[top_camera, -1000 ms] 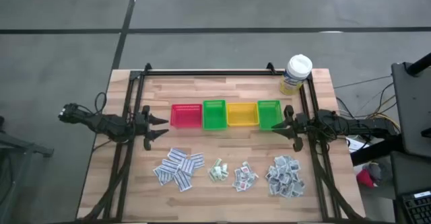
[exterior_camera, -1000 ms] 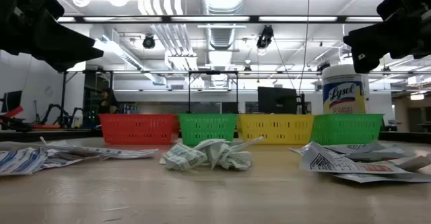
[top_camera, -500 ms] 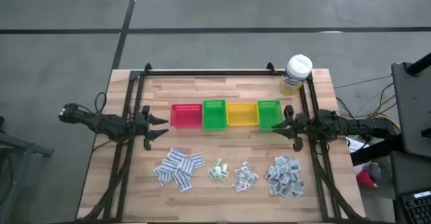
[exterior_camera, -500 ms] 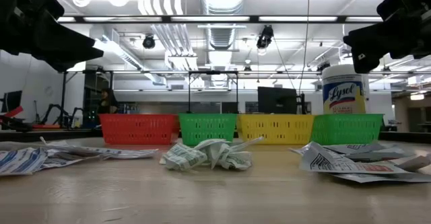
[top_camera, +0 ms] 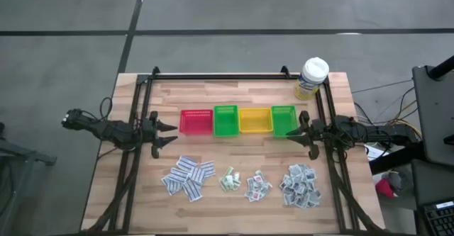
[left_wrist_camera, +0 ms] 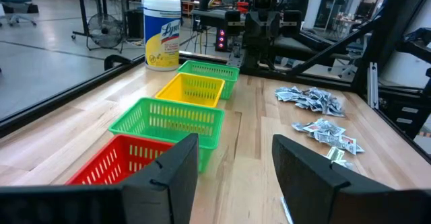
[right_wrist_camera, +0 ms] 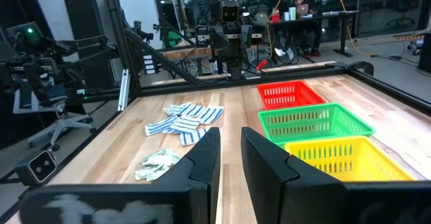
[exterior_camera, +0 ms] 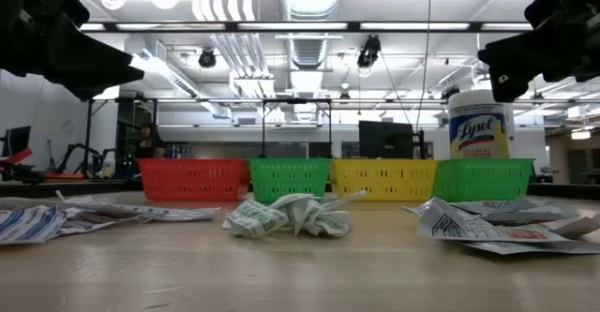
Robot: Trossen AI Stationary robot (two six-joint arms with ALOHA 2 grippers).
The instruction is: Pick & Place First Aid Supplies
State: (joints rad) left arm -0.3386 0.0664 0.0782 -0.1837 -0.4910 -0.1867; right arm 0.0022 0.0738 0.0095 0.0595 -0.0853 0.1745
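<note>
The wooden worktop carries a far row of four bins, red, green, yellow and green from left to right, with a white-capped bottle at the far right corner. Nothing has changed over the last second: both arms hold the same parked poses, so the sorting looks not yet begun. The first aid supplies lie in four heaps along the near edge. The left end effector hangs spread open, empty; the right end effector is narrowly parted, holding nothing.
</note>
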